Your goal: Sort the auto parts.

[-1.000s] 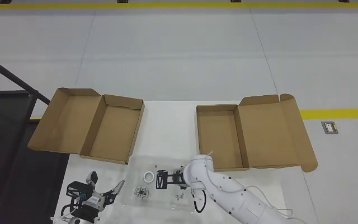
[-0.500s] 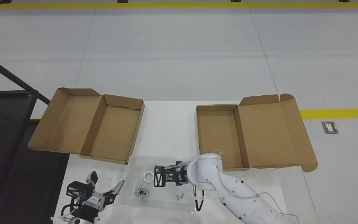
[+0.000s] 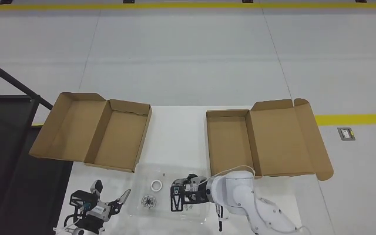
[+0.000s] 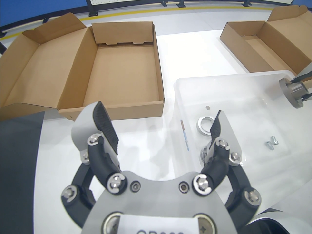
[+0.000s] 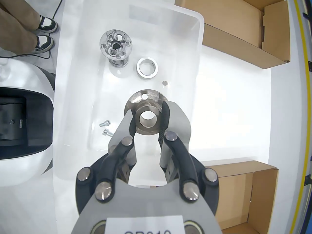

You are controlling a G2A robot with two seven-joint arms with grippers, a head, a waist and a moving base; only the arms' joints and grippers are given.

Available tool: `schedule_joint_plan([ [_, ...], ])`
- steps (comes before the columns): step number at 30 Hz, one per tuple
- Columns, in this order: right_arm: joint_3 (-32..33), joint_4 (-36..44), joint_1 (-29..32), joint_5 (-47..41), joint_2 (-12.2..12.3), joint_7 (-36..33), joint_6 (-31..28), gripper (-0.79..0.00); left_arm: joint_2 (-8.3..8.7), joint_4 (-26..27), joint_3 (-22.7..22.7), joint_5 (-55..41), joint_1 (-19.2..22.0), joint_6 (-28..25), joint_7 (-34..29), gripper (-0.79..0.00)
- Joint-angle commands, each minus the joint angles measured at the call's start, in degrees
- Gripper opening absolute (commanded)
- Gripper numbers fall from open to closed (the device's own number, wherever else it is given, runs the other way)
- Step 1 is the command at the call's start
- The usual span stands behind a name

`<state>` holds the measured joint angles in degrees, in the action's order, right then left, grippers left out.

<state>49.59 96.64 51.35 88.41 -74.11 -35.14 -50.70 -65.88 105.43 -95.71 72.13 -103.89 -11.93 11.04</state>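
Metal flanged bushing is clamped in the right jaws over the clear bin at the near edge of the worktop; left jaws released. Neither cardboard box holds a part; ring, hub, bolts await sorting

We see the right gripper clamped on a flanged metal sleeve, over the clear bin. In the bin lie a slotted hub, a ring just beside it, and two small bolts. Open cardboard boxes flank the bin.
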Motion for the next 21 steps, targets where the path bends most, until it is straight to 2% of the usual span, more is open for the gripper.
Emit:
schedule_joint_plan([
  [1, 0.01, 0.1, 1.01, 1.3, -0.02, -0.97, 3.75, -0.785, 0.0, 0.0, 0.0, 0.0, 0.0, 0.0, 0.0, 0.0],
  [4, -1.09, 1.32, 1.93, 2.76, -0.52, -4.68, 10.67, -0.785, 0.0, 0.0, 0.0, 0.0, 0.0, 0.0, 0.0, 0.0],
  [6, -0.66, 1.7, 1.66, 2.49, -0.8, -4.57, 14.26, -0.785, 0.0, 0.0, 0.0, 0.0, 0.0, 0.0, 0.0, 0.0],
  [14, 7.75, 3.81, 3.37, -0.71, -0.41, 4.0, 25.2, -0.785, 0.0, 0.0, 0.0, 0.0, 0.0, 0.0, 0.0, 0.0],
  [16, 10.51, 2.79, 3.11, -1.06, -0.26, 3.9, 28.09, -0.785, 0.0, 0.0, 0.0, 0.0, 0.0, 0.0, 0.0, 0.0],
  [17, 11.43, 2.01, 2.66, -1.91, -0.28, 3.72, 28.87, -0.785, 0.0, 0.0, 0.0, 0.0, 0.0, 0.0, 0.0, 0.0],
  [21, 16.5, -7.34, -2.39, -10.58, -0.12, 5.15, 24.31, -0.785, 0.0, 0.0, 0.0, 0.0, 0.0, 0.0, 0.0, 0.0],
])
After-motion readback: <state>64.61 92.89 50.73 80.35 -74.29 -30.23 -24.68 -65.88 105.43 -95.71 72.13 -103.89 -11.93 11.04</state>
